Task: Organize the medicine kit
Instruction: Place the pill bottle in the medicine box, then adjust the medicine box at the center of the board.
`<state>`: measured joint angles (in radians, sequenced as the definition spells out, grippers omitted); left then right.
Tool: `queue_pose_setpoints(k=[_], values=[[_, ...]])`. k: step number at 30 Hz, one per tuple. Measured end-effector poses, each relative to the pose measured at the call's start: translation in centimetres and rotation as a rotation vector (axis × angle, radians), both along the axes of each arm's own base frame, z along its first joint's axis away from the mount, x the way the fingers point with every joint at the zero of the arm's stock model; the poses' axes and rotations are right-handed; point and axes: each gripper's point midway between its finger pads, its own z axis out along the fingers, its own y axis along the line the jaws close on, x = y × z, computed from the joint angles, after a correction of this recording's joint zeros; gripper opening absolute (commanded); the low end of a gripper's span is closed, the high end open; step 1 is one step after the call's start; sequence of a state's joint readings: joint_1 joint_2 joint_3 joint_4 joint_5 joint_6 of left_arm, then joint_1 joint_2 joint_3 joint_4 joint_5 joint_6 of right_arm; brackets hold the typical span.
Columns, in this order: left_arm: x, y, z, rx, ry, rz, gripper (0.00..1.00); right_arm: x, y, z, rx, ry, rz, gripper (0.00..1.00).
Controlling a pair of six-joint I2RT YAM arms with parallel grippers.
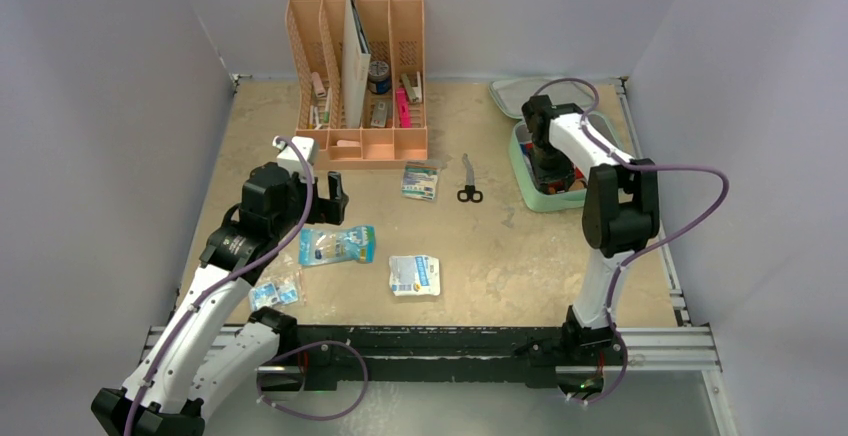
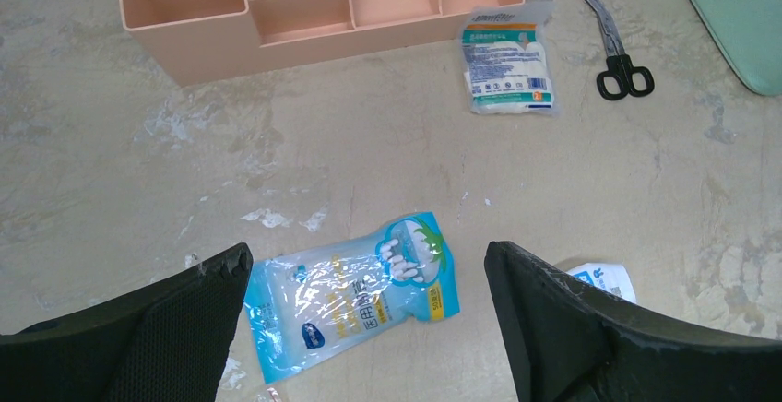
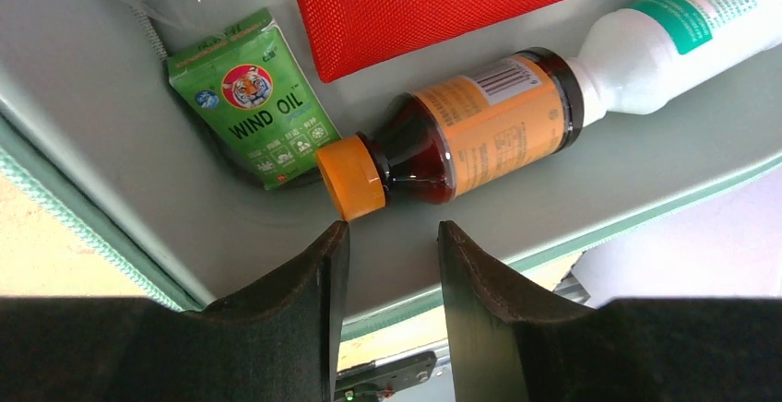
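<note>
Right gripper [image 3: 392,236] hovers near green "WIND OIL" box [image 3: 254,98].

The left arm [image 1: 170,356] and right arm [image 1: 600,286] share white shells between black joint housings. A purple cable [image 1: 727,192] runs along each one from the black base rail [image 1: 430,341] upward. The left gripper [image 2: 369,264] has broad matte-black fingers [image 2: 572,328] with woven-textured pads; the right gripper [image 3: 392,236], similar ones.

Glossy crinkled plastic packet [image 2: 355,291]; matt peach plastic organizer [image 2: 212,47]; red woven-cloth pouch [image 3: 443,5]; shiny amber bottle [image 3: 461,139]; scuffed matt tabletop [image 2: 138,162].
</note>
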<state>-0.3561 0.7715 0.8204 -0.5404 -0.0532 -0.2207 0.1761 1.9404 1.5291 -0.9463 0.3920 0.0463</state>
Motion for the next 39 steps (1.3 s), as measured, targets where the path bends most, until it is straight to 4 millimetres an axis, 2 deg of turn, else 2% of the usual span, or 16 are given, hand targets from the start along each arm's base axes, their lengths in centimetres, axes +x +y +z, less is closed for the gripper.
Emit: queue_pose_setpoints(k=[9, 17, 23, 28, 32, 39], values=[[0.0, 0.0, 0.1, -0.001, -0.003, 0.000, 0.96, -0.2, 0.7, 0.0, 0.044, 0.010, -0.016, 0.43], [0.0, 0.0, 0.0, 0.001, -0.001, 0.001, 0.96, 0.8, 1.7, 0.7, 0.102, -0.027, -0.028, 0.38], [0.0, 0.1, 0.0, 0.003, 0.000, 0.004, 0.96, 0.9, 2.1, 0.5, 0.129, -0.033, -0.045, 0.33], [0.1, 0.1, -0.1, 0.006, 0.004, 0.006, 0.96, 1.1, 1.8, -0.2, 0.129, -0.034, -0.066, 0.27], [0.2, 0.1, -0.4, 0.012, 0.012, 0.005, 0.96, 0.8, 1.1, -1.3, 0.132, -0.015, -0.095, 0.26], [0.3, 0.2, -0.5, 0.018, 0.014, 0.013, 0.96, 0.7, 0.9, -1.3, 0.129, -0.012, -0.102, 0.26]])
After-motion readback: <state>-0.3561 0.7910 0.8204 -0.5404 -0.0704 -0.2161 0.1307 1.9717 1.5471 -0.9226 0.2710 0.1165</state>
